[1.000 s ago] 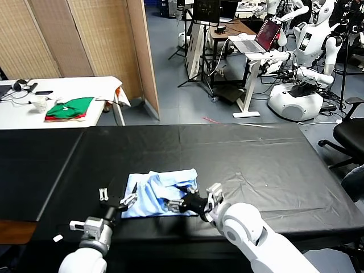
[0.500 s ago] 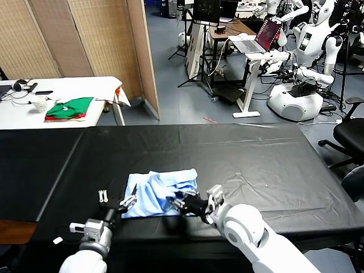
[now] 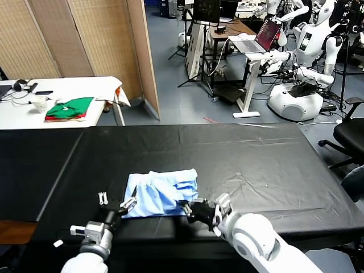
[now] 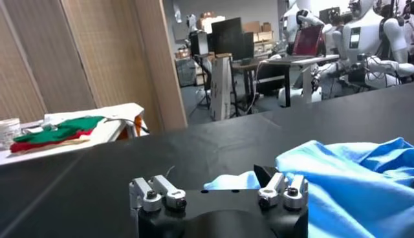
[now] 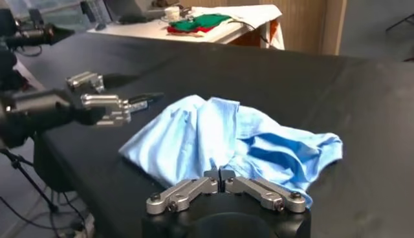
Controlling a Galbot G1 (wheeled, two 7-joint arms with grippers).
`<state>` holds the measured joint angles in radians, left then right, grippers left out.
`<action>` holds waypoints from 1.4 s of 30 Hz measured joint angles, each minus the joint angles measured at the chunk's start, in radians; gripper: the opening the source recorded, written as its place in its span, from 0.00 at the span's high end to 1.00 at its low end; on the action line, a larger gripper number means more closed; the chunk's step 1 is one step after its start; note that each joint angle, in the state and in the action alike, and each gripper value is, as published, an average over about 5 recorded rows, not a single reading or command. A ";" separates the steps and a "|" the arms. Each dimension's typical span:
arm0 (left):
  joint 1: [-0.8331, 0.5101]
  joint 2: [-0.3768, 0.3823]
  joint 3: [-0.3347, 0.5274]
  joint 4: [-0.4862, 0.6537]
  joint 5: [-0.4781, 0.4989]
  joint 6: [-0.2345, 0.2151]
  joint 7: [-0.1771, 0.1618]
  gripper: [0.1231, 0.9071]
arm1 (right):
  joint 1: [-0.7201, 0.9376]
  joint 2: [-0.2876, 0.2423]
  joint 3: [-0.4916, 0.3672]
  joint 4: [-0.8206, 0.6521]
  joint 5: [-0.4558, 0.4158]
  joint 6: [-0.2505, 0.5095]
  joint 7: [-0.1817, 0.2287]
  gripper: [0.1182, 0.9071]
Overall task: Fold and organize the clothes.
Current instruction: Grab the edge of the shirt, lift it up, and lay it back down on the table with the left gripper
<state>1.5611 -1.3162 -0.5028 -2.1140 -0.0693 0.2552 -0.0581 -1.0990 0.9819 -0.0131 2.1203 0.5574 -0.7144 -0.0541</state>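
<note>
T-shirt [image 3: 161,193] crumpled at lower centre of head view, on black bench [image 3: 256,165], long axis roughly left-right. Right end effector [image 3: 191,210] at shirt's near right edge, fingers pressed together; looks pinched on hem, fabric between tips not clearly visible. Left end effector [image 3: 116,203] just left of shirt, fingers spread, nothing held. Both arms close; right is on cloth. Green-and-red garments [image 3: 69,108] on white table upper left, well apart. Nothing blocking.
</note>
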 joint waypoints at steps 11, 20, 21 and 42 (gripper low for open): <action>0.000 -0.017 0.006 0.007 0.002 -0.003 0.000 0.00 | -0.111 -0.058 0.036 0.075 -0.036 -0.020 0.000 0.27; -0.013 -0.020 0.006 0.021 0.005 -0.003 -0.002 0.00 | -0.102 -0.063 0.126 0.135 -0.176 0.114 -0.050 0.00; -0.014 -0.021 0.006 0.023 0.007 -0.003 -0.002 0.00 | -0.087 -0.058 0.124 0.122 -0.215 0.140 -0.060 0.00; 0.006 -0.021 -0.016 0.043 0.018 -0.020 -0.005 0.00 | 0.227 -0.013 -0.126 -0.234 -0.695 0.409 -0.178 0.00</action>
<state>1.5674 -1.3368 -0.5191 -2.0707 -0.0512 0.2356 -0.0634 -0.8723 0.9691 -0.1392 1.8867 -0.1381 -0.3056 -0.2318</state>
